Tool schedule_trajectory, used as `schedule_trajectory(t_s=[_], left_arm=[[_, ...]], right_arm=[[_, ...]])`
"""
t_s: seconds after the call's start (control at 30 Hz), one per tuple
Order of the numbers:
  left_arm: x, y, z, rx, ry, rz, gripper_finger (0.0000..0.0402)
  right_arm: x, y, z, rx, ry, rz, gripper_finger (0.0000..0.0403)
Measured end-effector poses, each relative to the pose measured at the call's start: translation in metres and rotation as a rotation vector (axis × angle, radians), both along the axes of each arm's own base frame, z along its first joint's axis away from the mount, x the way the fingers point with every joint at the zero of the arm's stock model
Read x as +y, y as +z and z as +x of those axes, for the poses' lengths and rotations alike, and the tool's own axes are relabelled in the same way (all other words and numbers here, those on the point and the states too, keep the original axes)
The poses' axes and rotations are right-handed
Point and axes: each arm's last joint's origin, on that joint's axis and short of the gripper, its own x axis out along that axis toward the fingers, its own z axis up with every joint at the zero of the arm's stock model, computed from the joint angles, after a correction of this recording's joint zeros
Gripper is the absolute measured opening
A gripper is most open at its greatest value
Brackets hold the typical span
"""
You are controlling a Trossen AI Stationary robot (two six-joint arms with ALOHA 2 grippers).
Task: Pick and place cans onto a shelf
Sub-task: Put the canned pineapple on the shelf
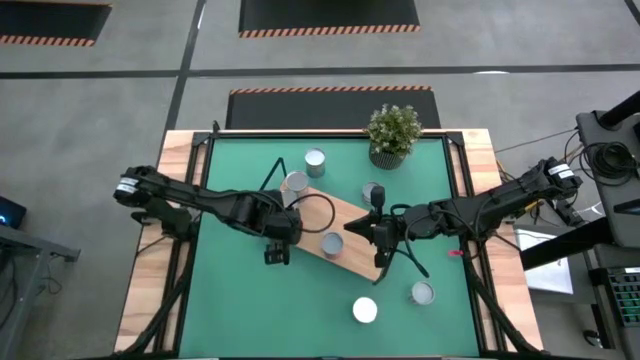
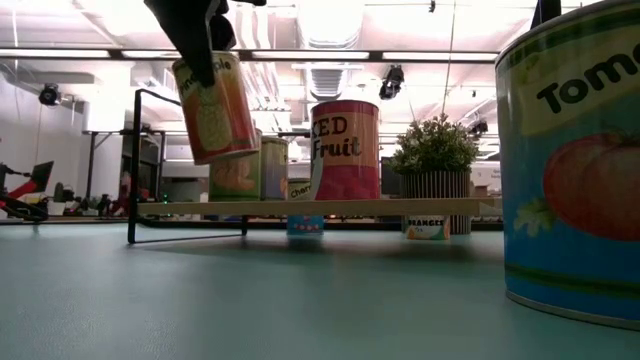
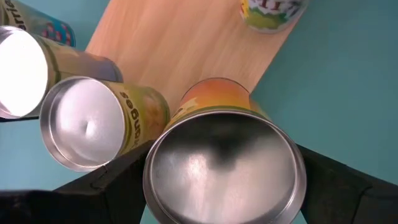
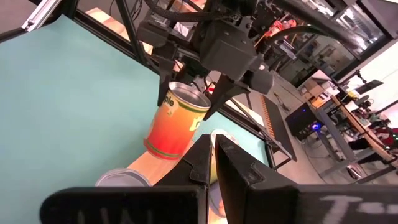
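Note:
The shelf (image 1: 352,214) is a light-wood board lying slantwise on the green mat; it also shows in the low view (image 2: 400,207). My left gripper (image 1: 277,243) is at the board's near left edge, shut on an orange-and-yellow can (image 4: 174,124), which shows tilted in the low view (image 2: 215,105). My right gripper (image 1: 378,238) is shut and empty over the board's right end, facing the left gripper. Three cans (image 1: 333,243) (image 1: 295,182) stand on the board. Others stand on the mat: two behind the board (image 1: 315,160) (image 1: 372,190) and two near the front (image 1: 365,310) (image 1: 422,293). My left gripper pinches the can between its two fingers just below its top rim (image 4: 181,92), one finger (image 4: 166,81) on each side. The fingers come from above, pointing down. The can hangs tilted below them, its silvery top (image 3: 224,165) toward the wrist, lifted clear of the board.
A potted green plant (image 1: 393,133) stands at the mat's far edge. A large tomato can (image 2: 575,170) stands close to the low camera. Black wire loops (image 2: 140,165) rise at the board's ends. Wooden table edges flank the mat.

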Motion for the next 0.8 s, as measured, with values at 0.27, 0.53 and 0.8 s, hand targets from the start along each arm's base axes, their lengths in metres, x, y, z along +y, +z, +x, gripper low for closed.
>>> schedule_trajectory(t_s=[0.27, 0.53, 0.8], left_arm=[[0.000, -0.004, 0.002, -0.022, 0.010, -0.004, 0.0308], [0.001, -0.016, 0.000, 0.003, 0.020, 0.000, 0.0308], [0.002, -0.021, -0.002, 0.012, 0.045, 0.026, 0.0308]], right_arm=[[0.000, 0.000, 0.000, 0.003, -0.001, 0.002, 0.0013], [0.000, 0.000, 0.000, 0.003, -0.001, 0.002, 0.0013], [0.000, 0.000, 0.000, 0.003, -0.001, 0.002, 0.0013]])
